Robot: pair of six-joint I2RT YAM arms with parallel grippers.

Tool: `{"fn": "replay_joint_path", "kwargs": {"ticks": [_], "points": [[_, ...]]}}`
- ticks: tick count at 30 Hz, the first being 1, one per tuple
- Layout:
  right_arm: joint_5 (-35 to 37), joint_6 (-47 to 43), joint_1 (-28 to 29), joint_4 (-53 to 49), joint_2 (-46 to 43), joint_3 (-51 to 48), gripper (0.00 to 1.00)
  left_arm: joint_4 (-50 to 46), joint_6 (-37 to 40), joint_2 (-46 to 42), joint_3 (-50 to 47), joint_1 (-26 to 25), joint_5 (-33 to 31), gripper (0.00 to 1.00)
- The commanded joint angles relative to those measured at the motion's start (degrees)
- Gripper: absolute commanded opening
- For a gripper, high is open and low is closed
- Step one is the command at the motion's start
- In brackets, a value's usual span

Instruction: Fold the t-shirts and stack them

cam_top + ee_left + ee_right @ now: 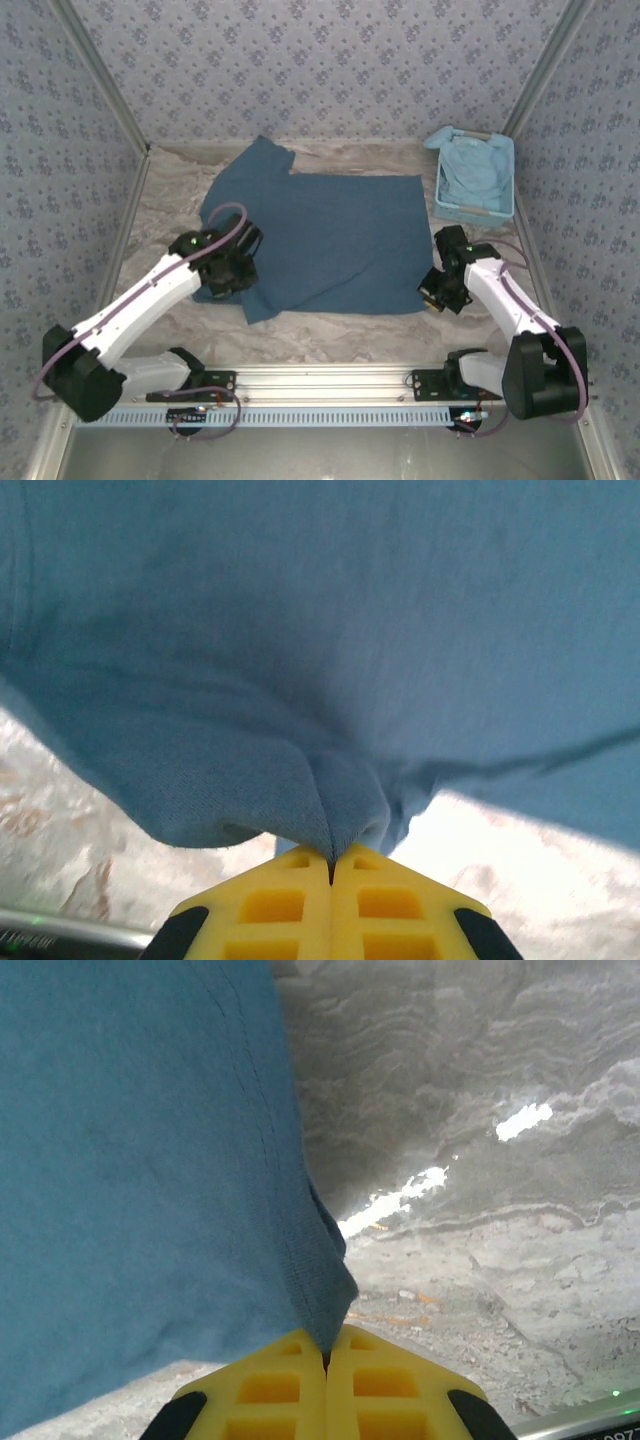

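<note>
The left gripper [330,868], yellow jaws pressed together, pinches the dark teal-blue t-shirt [330,240] at its near-left edge. The right gripper [325,1355] clamps its near-right corner. The shirt lies spread on the marbled table [330,335]. A paler t-shirt [470,170] sits in the basket [478,212], far right.

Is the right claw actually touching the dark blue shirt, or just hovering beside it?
Touching. The right wrist view shows the right claw closed, with a corner of the dark blue shirt pinched tightly inside it.
</note>
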Motion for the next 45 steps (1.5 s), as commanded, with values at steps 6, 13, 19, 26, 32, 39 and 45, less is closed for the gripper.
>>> {"fn": "replay_joint_path", "kwargs": {"ticks": [6, 13, 19, 26, 32, 39, 45], "points": [[-1.7, -5.5, -3.6, 0.7, 8.0, 10.9, 0.00, 3.6, 13.9, 9.2, 12.1, 9.2, 2.0, 0.00], [-2.1, -6.7, -5.1, 2.3, 13.7, 15.8, 0.00, 4.5, 18.2, 13.9, 17.6, 12.6, 2.8, 0.00], [-1.3, -7.6, -5.6, 3.1, 18.3, 19.6, 0.00, 5.2, 19.8, 16.0, 19.8, 15.0, 2.2, 0.00], [0.4, -7.6, -5.9, 4.1, 22.9, 22.9, 0.00, 6.7, 21.3, 18.6, 22.7, 17.2, 1.7, 0.00], [0.5, -7.6, -5.8, 5.0, 26.1, 24.9, 0.00, 6.8, 23.2, 21.4, 24.6, 18.2, 1.6, 0.00], [1.0, -7.6, -5.7, 5.7, 28.2, 27.6, 0.00, 7.6, 24.3, 23.1, 25.0, 19.9, 1.5, 0.00], [1.2, -7.6, -5.7, 5.9, 29.9, 29.0, 0.00, 7.7, 25.0, 25.2, 26.2, 20.4, 1.0, 0.00]]}}
